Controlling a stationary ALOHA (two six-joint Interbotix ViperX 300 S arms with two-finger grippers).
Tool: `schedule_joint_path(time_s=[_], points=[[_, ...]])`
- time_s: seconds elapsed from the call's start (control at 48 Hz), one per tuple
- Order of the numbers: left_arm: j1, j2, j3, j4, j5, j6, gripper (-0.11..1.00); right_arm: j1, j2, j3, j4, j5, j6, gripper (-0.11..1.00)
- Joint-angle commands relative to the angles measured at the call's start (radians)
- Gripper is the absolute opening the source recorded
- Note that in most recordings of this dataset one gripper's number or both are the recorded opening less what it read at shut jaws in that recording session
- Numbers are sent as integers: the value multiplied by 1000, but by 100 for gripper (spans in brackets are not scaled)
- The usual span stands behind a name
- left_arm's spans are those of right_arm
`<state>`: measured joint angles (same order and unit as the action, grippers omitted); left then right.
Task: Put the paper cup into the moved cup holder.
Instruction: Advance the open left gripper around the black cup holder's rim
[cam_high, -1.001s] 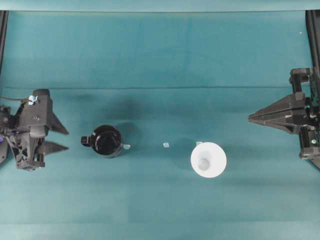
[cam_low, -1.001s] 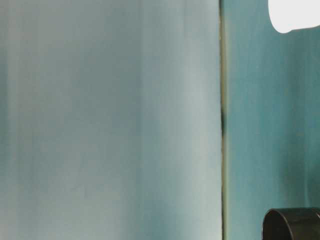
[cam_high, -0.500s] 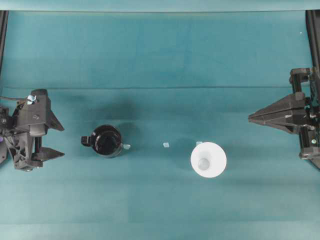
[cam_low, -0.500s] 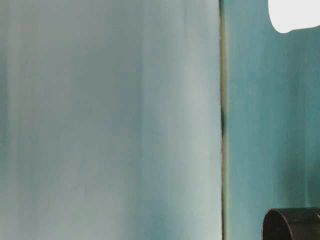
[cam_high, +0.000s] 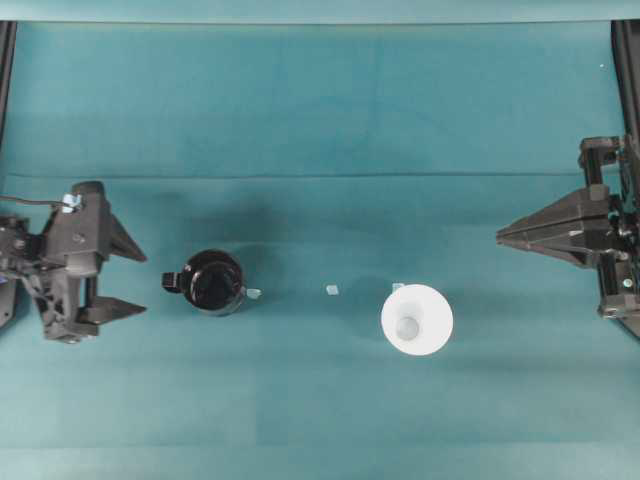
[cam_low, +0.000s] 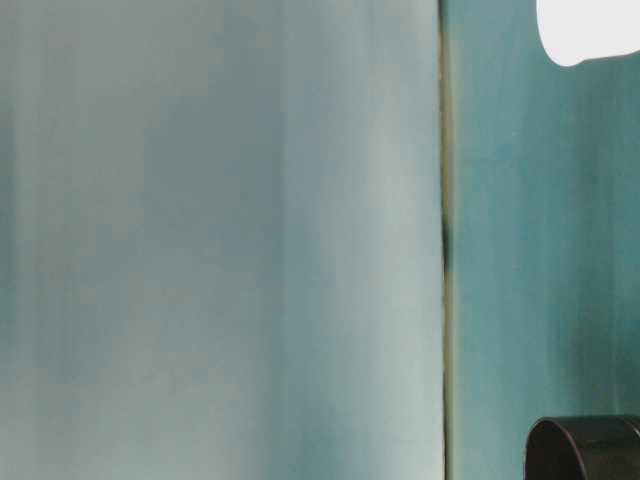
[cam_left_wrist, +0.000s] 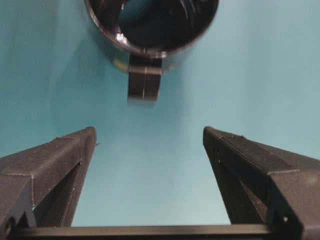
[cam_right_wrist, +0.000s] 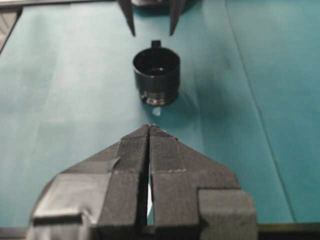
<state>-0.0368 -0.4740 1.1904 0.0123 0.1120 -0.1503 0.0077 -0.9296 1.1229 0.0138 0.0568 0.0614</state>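
Observation:
The black cup holder (cam_high: 214, 282) stands left of centre on the teal cloth, its handle tab (cam_high: 172, 282) pointing left. My left gripper (cam_high: 143, 282) is open and empty just left of the tab, its jaws either side of the tab's line. In the left wrist view the holder (cam_left_wrist: 150, 25) and tab (cam_left_wrist: 145, 80) lie ahead of the open gripper (cam_left_wrist: 149, 135). The white paper cup (cam_high: 417, 319) stands upright right of centre. My right gripper (cam_high: 500, 237) is shut and empty at the far right. Its wrist view shows the holder (cam_right_wrist: 156, 75); the shut fingers (cam_right_wrist: 165, 155) hide the cup.
Small pale tape bits (cam_high: 332, 290) lie on the cloth between holder and cup. The table-level view shows only the cup's edge (cam_low: 590, 30), the holder's rim (cam_low: 585, 450) and a blurred pale surface (cam_low: 220, 240). Black frame rails (cam_high: 627, 60) run along both sides.
My left gripper has opened wider and shifted right toward the holder's handle tab. The right arm, the cup and the holder have not moved.

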Motion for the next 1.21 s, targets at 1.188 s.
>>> schedule_joint_path(time_s=[1.188], points=[[51,181,-41,3,-213,67,93,-6,6,-25,2,6,8,2]])
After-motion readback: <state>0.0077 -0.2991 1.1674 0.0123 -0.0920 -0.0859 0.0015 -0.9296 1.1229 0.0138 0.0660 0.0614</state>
